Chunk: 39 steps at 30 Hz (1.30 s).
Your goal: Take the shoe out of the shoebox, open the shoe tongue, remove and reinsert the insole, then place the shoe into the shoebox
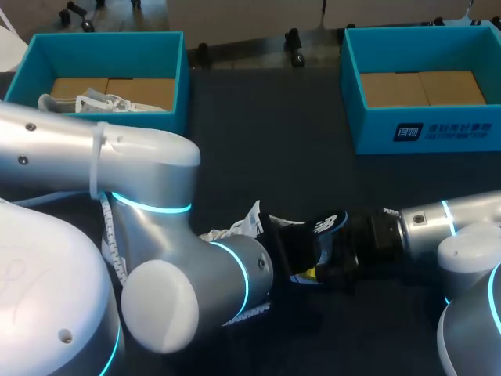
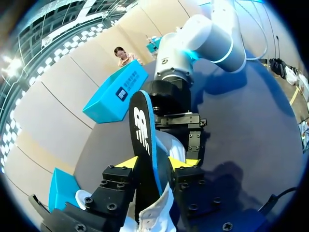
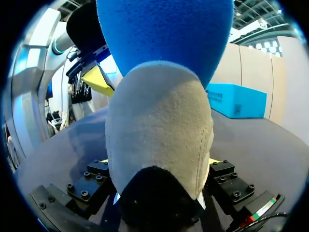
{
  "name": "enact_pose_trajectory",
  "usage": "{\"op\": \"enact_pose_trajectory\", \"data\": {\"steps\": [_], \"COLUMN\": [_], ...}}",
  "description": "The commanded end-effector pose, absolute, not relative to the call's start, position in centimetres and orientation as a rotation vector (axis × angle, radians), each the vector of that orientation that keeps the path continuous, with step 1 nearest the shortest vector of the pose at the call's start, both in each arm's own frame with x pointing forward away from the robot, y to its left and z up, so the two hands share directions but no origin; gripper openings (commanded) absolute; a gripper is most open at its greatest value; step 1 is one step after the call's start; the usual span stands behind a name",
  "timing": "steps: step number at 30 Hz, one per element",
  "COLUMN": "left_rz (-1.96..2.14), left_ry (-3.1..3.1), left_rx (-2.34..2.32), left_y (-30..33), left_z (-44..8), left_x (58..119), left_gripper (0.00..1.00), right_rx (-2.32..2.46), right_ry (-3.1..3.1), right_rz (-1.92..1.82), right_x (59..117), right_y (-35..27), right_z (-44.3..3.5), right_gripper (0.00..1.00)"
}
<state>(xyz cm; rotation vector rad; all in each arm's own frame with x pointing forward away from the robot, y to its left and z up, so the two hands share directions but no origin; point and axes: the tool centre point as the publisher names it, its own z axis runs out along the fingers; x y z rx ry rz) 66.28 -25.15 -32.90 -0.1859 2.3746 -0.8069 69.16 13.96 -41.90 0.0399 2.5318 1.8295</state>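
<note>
A white and grey shoe (image 1: 235, 229) is held low over the dark table between my two arms. Seen from the right wrist, its grey suede heel (image 3: 159, 125) sits between the fingers of my right gripper (image 3: 158, 162), which is shut on it from both sides. A black insole with a blue underside (image 2: 142, 130) stands up out of the shoe. My left gripper (image 2: 155, 164) is shut on this insole, with the white shoe upper (image 2: 161, 212) just below its yellow tips. My right gripper (image 2: 178, 121) faces it from ahead. The blue insole (image 3: 159, 34) rises above the heel.
A teal shoebox (image 1: 102, 70) at the back left holds another white shoe (image 1: 82, 102). A second teal shoebox (image 1: 423, 86) stands at the back right with only its cardboard floor showing. My left arm's bulky elbow (image 1: 156, 298) fills the near left.
</note>
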Motion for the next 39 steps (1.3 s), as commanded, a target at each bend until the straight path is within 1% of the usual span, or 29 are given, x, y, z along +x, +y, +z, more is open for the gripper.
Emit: {"op": "enact_pose_trajectory", "data": {"steps": [1,9,15,25,26,28,29,30,39], "left_rz": [-0.811,-0.815,-0.828,-0.845,-0.845,-0.848,-0.849,-0.849,-0.859], "left_ry": [2.352,2.315,2.309,2.288,2.288,2.29,2.289,2.288,2.295], "left_rx": [-0.2,-0.221,-0.227,-0.232,-0.235,-0.244,-0.246,-0.247,-0.27], "left_y": [-25.9,-26.4,-26.3,-26.6,-26.7,-26.8,-26.8,-26.9,-26.8], "left_z": [-33.8,-34.5,-34.7,-34.7,-34.7,-34.7,-34.7,-34.7,-34.6], "left_x": [66.5,66.9,67.1,68.0,68.2,68.4,68.5,68.6,69.4], "left_gripper": [0.36,0.35,0.29,0.27,0.24,0.11,0.02,0.0,0.0], "right_rx": [0.041,0.041,0.041,0.041,0.041,0.041,0.041,0.041,0.041], "right_ry": [2.537,2.537,2.537,2.537,2.537,2.537,2.537,2.537,2.537], "right_rz": [1.823,1.823,1.823,1.823,1.823,1.823,1.823,1.823,1.823], "right_x": [69.1,69.1,69.1,69.1,69.1,69.1,69.1,69.1,69.1], "right_y": [14.0,14.0,14.0,14.0,14.0,14.0,14.0,14.0,14.0], "right_z": [-41.8,-41.8,-41.8,-41.8,-41.8,-41.8,-41.8,-41.8,-41.8], "right_gripper": [0.0,0.0,0.0,0.0,0.0,0.0,0.0,0.0,0.0]}}
